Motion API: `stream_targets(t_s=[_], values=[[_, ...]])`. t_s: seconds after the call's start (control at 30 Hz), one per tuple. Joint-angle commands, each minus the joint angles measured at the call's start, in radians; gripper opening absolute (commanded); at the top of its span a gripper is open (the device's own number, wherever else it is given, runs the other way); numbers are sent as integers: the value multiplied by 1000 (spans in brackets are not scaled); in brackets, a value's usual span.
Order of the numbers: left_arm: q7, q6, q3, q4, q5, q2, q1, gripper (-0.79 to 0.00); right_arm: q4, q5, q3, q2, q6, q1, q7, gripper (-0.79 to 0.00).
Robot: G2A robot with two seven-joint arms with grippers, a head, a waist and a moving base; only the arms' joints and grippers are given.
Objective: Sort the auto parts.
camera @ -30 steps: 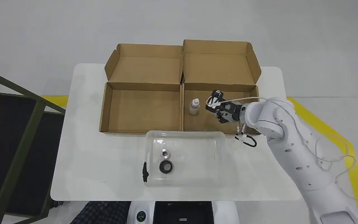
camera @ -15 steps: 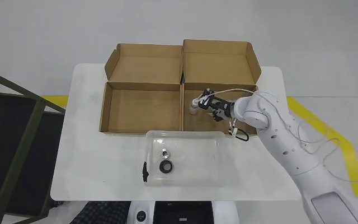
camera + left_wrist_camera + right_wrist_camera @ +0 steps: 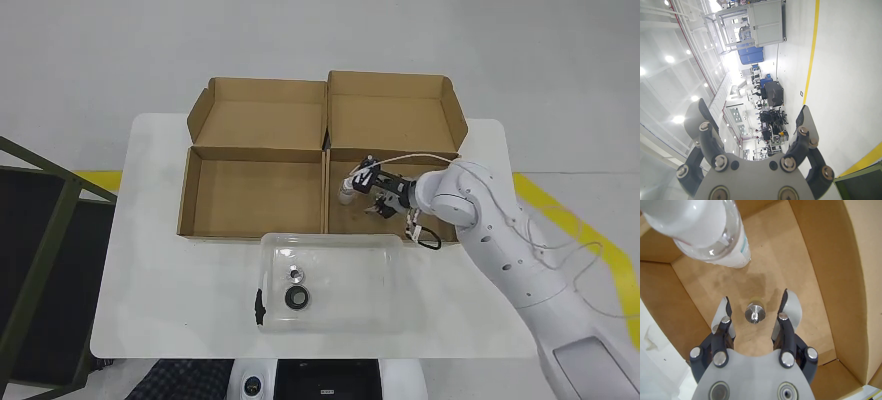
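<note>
Small silver cylindrical metal part [image 3: 755, 313] upright in brown cardboard box [image 3: 829, 256], between jaws of wide-spread right hand [image 3: 756, 294], box on white surface [image 3: 160, 290], pale grey hall floor [image 3: 300, 40] around.

Two boxes: a left box [image 3: 255, 196] and a right box [image 3: 395, 128]. One bottle [image 3: 346, 189], one clear bin [image 3: 372, 292], one desk [image 3: 150, 280]. Three parts: one stud [image 3: 755, 313], one fitting [image 3: 296, 273], one ring [image 3: 297, 298]. A dark piece [image 3: 259, 307] may be a fourth.
</note>
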Motion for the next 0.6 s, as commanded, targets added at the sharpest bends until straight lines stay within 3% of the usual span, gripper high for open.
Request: stream_targets(t_s=[0.0, 0.57], values=[[0, 0, 0, 0, 0, 0, 0, 0, -27, 1, 14, 5, -2, -12, -6, 0], [0, 0, 0, 0, 0, 0, 0, 0, -518, 37, 234, 80, -52, -286, -34, 0]])
